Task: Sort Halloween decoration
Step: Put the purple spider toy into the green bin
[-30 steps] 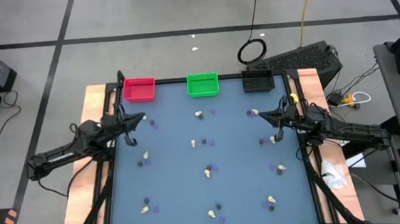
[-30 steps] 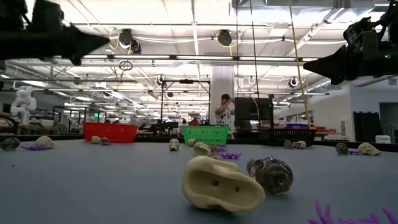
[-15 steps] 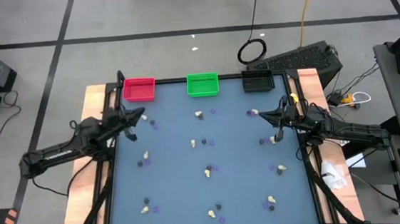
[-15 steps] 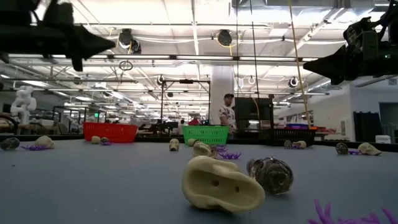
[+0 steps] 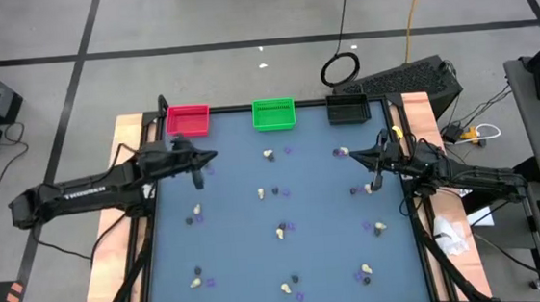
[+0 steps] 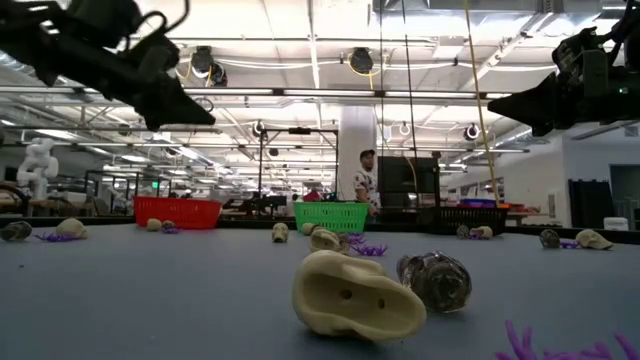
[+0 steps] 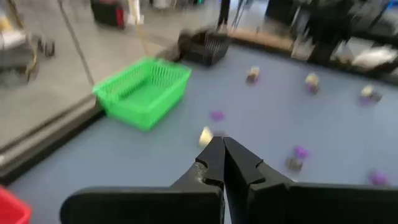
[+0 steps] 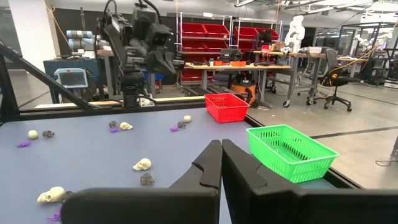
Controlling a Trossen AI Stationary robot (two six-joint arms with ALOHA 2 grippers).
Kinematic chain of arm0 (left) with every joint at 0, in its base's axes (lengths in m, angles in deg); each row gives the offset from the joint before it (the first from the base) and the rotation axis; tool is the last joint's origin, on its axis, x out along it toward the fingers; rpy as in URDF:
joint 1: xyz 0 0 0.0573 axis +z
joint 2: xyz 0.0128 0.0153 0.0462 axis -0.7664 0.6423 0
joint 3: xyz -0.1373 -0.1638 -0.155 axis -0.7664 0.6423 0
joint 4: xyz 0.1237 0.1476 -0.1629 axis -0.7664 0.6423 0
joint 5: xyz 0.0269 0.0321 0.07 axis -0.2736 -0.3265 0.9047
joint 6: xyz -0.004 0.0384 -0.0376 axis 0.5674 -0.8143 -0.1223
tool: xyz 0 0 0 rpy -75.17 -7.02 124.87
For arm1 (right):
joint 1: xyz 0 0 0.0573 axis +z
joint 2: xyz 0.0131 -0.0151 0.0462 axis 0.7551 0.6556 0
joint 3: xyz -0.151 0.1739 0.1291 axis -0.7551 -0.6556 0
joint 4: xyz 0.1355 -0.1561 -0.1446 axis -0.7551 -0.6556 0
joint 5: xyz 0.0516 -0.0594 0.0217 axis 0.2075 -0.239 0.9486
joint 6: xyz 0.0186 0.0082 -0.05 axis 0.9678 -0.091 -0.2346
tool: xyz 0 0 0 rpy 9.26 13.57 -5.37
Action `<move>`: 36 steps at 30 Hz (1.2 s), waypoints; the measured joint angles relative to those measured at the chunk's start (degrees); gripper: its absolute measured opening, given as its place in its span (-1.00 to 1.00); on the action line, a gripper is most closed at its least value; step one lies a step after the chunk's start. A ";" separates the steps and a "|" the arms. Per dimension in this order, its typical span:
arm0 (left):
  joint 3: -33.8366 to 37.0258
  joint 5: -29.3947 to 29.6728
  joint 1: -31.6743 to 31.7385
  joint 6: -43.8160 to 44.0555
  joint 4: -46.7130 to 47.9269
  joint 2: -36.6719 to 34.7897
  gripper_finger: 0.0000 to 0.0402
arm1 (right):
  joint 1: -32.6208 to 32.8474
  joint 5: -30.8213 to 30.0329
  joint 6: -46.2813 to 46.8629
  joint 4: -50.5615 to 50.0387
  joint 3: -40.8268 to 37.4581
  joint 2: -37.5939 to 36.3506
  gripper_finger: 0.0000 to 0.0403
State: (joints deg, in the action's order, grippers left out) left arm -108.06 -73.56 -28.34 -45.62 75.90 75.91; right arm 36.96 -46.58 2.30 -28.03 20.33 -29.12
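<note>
The Halloween decoration lies scattered over the blue mat [image 5: 250, 259] as small trinkets: cream skull-like lumps [image 5: 281, 231], dark lumps [image 5: 197, 211] and purple bits [image 5: 287, 151]. One cream lump [image 6: 355, 295] and one dark lump [image 6: 435, 280] lie close to the low camera. My left gripper [image 5: 213, 156] is shut with nothing in it. It hangs above the mat's far left part, tipped a little downward, with a cream lump [image 7: 205, 137] just past its tips [image 7: 222, 142]. My right gripper [image 5: 349, 154] is also shut with nothing in it, and hovers level over the mat's far right part [image 8: 221, 144].
Three bins stand in a row along the mat's far edge: red [image 5: 188, 120], green [image 5: 274, 113] and black [image 5: 348, 109]. Wooden strips [image 5: 114, 260] and a black frame border the mat left and right. A person [image 6: 366, 185] stands in the room beyond the table.
My left gripper has moved toward the table's right, out over the mat's far left part. It has tipped from level to slanting downward and has stayed shut. The trinkets lie where they were.
</note>
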 joint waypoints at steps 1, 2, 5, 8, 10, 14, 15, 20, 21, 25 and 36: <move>-0.99 -0.52 0.35 -0.06 1.63 1.29 -1.00 | 0.00 0.00 0.00 0.01 0.00 0.00 -1.00; -2.03 -1.39 0.66 -0.35 3.26 2.52 -1.00 | 0.01 0.00 0.00 0.00 -0.02 0.00 -1.00; -4.81 -4.40 1.16 -1.57 6.62 6.29 -1.00 | 0.02 -0.02 0.00 0.01 -0.02 -0.01 -1.00; -6.92 -7.53 1.67 -1.61 7.06 10.09 -1.00 | 0.00 0.00 0.00 0.01 -0.01 -0.01 -1.00; -8.29 -9.67 1.84 -1.58 7.07 12.60 -1.00 | 0.00 0.00 0.00 -0.01 0.00 0.02 -1.00; -12.17 -12.42 1.92 -1.75 12.08 17.49 -1.00 | 0.01 0.00 0.00 0.01 -0.01 0.01 -1.00; -13.47 -12.63 1.92 -2.31 14.58 18.74 -1.00 | 0.02 0.00 0.00 0.01 0.00 -0.01 -1.00; -21.47 -12.78 1.92 -2.85 29.83 26.12 -1.00 | 0.00 0.00 0.00 0.00 -0.02 0.01 -1.00; -22.87 -12.69 1.92 -2.84 32.81 27.81 -1.00 | 0.00 0.00 0.00 -0.01 -0.01 0.01 -1.00; -26.94 -7.02 1.92 -3.22 41.12 34.08 -1.00 | 0.02 0.00 0.00 0.01 0.00 0.02 -1.00; -28.22 -0.02 1.77 -4.42 44.68 45.67 -0.48 | 0.01 0.00 0.00 0.00 -0.01 0.00 -1.00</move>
State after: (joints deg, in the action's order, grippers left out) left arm -136.29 -73.59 -26.57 -50.04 120.58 121.58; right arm 36.97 -46.58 2.30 -28.03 20.32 -29.11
